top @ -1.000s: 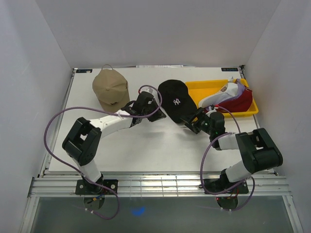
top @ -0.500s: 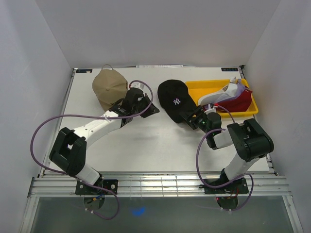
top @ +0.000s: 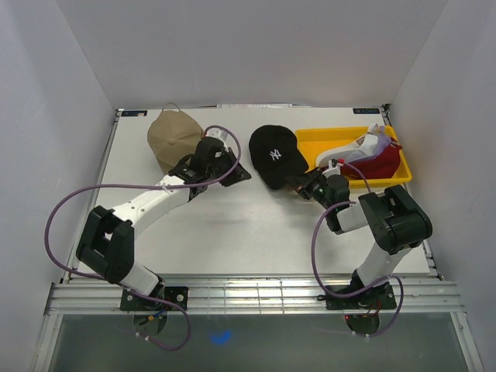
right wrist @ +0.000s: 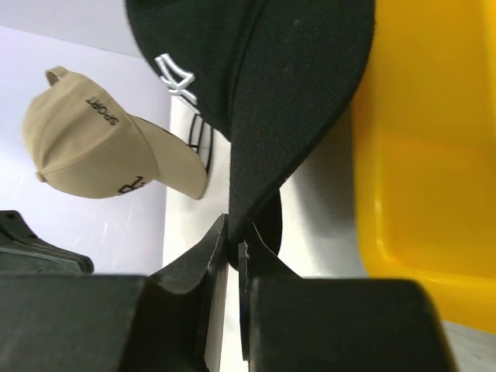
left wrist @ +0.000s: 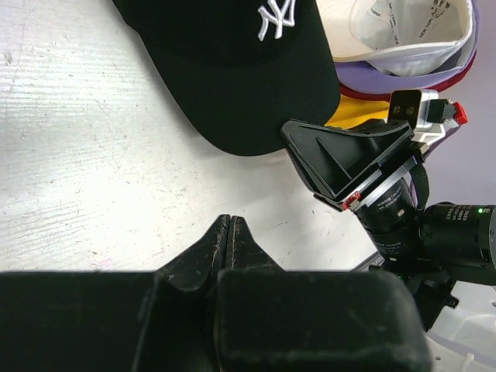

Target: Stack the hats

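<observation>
walls (top: 256, 46): plain white | table (top: 232, 232): white top | front rail (top: 256, 294): metal

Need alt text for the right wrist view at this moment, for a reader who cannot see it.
The right gripper is closed on the brim edge of a black cap with a white logo. A tan cap is propped up on the table at the picture's left, and a yellow tray fills the right side.
</observation>
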{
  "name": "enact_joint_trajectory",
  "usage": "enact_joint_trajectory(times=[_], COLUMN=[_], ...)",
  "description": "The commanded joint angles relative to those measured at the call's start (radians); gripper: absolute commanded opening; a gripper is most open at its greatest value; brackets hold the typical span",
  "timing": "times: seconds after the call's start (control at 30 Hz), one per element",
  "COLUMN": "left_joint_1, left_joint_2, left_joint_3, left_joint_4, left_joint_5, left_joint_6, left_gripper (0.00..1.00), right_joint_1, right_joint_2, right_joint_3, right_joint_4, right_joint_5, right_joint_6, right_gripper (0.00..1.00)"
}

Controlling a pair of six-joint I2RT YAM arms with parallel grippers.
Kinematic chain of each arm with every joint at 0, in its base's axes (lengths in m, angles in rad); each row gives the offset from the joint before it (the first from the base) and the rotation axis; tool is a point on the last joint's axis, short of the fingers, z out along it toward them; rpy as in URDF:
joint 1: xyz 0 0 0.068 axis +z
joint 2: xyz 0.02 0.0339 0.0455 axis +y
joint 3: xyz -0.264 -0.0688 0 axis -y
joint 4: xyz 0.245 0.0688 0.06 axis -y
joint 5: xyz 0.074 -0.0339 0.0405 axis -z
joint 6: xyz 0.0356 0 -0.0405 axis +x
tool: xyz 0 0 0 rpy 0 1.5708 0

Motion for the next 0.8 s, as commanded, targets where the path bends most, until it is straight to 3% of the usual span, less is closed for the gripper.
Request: enact_joint_trajectory(times=[0.0, 0.47, 0.77], left_joint_1=[0.024, 0.053, 0.053], left_joint_2=[-0.079, -0.223, -0.366], left_joint_3=[0.082, 0.415, 0.653], left_joint_4=[-0.044, -0.311, -0.509], left_joint_5=[0.045, 0.088, 0.071], left_joint_6=[0.042, 0.126, 0.113], left_gripper=[0.0, 0.0, 0.0], right_joint_1=[0.006, 0.107, 0.363], right_joint_2=[-0.052, -0.186, -0.141], right_joint_3=[0.049, 0.437, 0.771], right_joint_4=[-0.016, -0.286, -0.443], right_joint_5=[0.013, 0.13, 0.43], right_joint_6=[0.026, 0.106, 0.026], right_gripper=[0.08, 0.08, 0.08])
